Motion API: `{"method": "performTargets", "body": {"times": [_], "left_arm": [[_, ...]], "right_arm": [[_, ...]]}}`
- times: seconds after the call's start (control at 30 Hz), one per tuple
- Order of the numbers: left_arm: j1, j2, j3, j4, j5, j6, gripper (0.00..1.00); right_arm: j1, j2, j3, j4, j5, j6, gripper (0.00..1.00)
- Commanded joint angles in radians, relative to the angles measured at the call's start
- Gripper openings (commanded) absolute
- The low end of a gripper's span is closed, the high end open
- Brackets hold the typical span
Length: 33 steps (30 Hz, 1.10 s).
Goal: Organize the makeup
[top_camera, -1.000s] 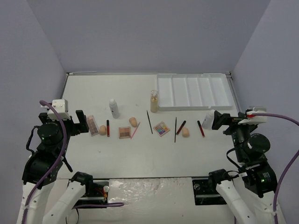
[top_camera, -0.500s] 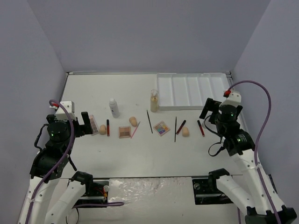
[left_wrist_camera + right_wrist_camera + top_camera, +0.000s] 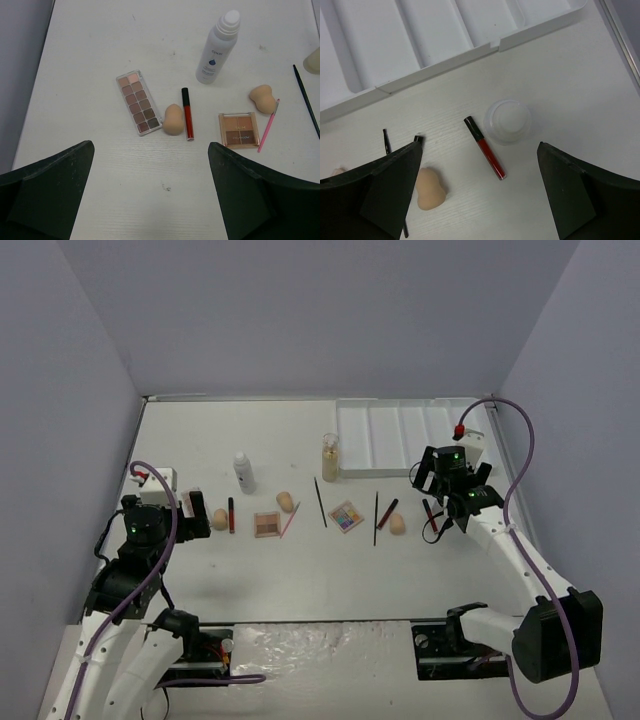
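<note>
The makeup lies in a row across the table: a white bottle (image 3: 243, 470), an amber bottle (image 3: 330, 455), peach sponges (image 3: 285, 501), palettes (image 3: 267, 524) and thin pencils (image 3: 320, 502). My left gripper (image 3: 150, 146) hangs open above bare table, short of a long brown palette (image 3: 138, 102), a sponge (image 3: 173, 120) and a red lipstick (image 3: 187, 114). My right gripper (image 3: 480, 146) is open above another red lipstick (image 3: 486, 148), with a sponge (image 3: 428, 188) beside its left finger. Neither gripper holds anything.
The white divided tray (image 3: 415, 435) stands at the back right, its near rim (image 3: 435, 67) just beyond the right gripper. A clear round cap (image 3: 508, 120) lies next to the right lipstick. A pink pencil (image 3: 267, 132) leans beside a square palette (image 3: 238, 129).
The right arm has swung forward and inward until its gripper is over the right-hand lipstick. The left arm has come almost straight down. Both grippers stayed open.
</note>
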Motion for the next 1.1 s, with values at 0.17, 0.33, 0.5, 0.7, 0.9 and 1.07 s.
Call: {"method": "performTargets", "body": {"times": [0.17,0.33,0.5,0.7,0.9,1.07], "left_arm": [[-0.002,0.026,0.019,0.097,0.068,-0.021,0.97],[-0.003,0.032,0.019,0.096,0.053,-0.021,0.97],[-0.003,0.039,0.017,0.103,0.048,-0.014,0.97],[-0.017,0.044,0.02,0.097,0.022,-0.01,0.97],[-0.028,0.048,0.017,0.099,0.011,-0.004,0.97],[-0.036,0.045,0.017,0.098,0.011,-0.001,0.97]], "right_arm": [[-0.106,0.026,-0.056,0.16,-0.007,0.005,0.9],[-0.112,0.044,-0.057,0.176,-0.022,-0.017,0.87],[-0.114,0.077,-0.069,0.217,-0.011,-0.013,0.84],[-0.123,0.123,-0.074,0.253,-0.012,-0.028,0.82],[-0.125,0.126,-0.094,0.276,-0.02,-0.039,0.7],[-0.125,0.126,-0.119,0.288,-0.004,-0.043,0.57]]}}
